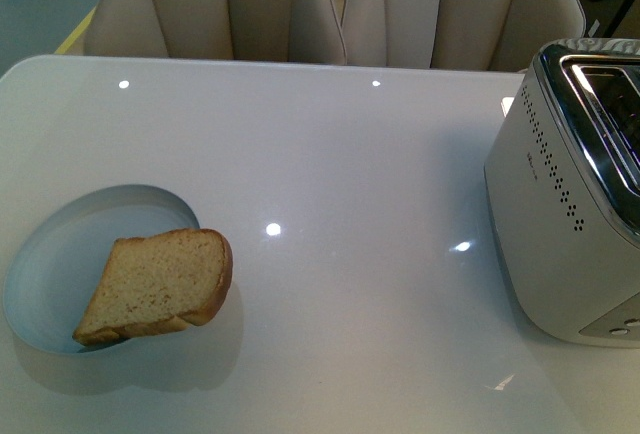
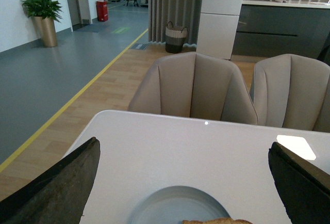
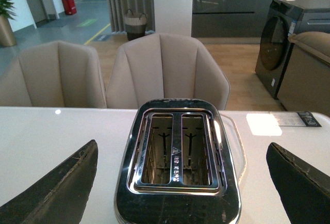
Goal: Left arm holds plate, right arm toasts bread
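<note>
The pale plate point(image 1: 55, 254) lies on the left of the white table, and the bread point(image 1: 160, 284) rests on it with its rounded end sticking out past the plate's right rim. Neither arm shows in the front view. In the left wrist view my left gripper point(image 2: 183, 144) is open above the table, short of the plate point(image 2: 165, 206), with only the bread's crust edge point(image 2: 216, 221) visible. My right gripper point(image 3: 182, 145) is open too, hovering over the chrome toaster point(image 3: 175, 203), whose two slots hold nothing.
The toaster point(image 1: 560, 224) stands at the table's right side. Beige chairs point(image 1: 330, 4) line the far edge of the table point(image 1: 350, 154). A bright light patch point(image 3: 263, 123) falls on the table beside the toaster.
</note>
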You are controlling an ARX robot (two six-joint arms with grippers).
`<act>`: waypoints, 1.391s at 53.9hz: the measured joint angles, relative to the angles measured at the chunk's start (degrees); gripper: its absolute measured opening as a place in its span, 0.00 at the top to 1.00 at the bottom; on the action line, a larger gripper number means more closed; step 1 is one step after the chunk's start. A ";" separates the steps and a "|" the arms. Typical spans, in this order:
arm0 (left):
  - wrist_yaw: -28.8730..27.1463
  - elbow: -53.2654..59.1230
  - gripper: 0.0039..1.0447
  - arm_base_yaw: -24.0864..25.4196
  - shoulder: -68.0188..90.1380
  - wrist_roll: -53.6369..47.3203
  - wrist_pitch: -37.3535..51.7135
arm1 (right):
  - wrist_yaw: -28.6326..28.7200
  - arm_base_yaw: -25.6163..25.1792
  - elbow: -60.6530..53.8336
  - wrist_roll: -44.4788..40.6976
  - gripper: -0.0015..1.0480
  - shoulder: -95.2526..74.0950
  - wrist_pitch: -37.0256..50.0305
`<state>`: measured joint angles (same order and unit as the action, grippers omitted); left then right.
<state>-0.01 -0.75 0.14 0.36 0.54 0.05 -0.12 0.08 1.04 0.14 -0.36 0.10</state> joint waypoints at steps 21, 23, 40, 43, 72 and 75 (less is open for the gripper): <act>0.00 0.00 0.07 0.00 0.00 0.00 0.00 | 0.00 0.00 0.00 0.00 0.08 0.00 0.00; 0.00 0.00 0.07 0.00 0.00 0.00 0.00 | 0.02 0.00 0.00 0.00 0.08 0.00 0.00; 17.05 -7.89 0.07 5.25 14.38 13.73 -17.42 | 0.15 0.00 0.00 0.00 0.08 0.04 0.00; 19.74 -8.79 0.07 6.36 18.75 16.72 -16.50 | 0.15 0.00 0.00 0.00 0.08 0.04 0.00; 23.63 -22.93 0.07 17.81 93.18 4.31 33.40 | 0.15 0.00 0.00 0.00 0.08 0.04 -0.02; 22.69 -24.90 0.07 18.97 100.37 3.50 35.76 | 0.15 0.00 0.00 0.00 0.08 0.04 -0.02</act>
<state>22.68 -25.65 19.11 100.73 4.03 35.81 0.03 0.08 1.04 0.14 -0.32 0.08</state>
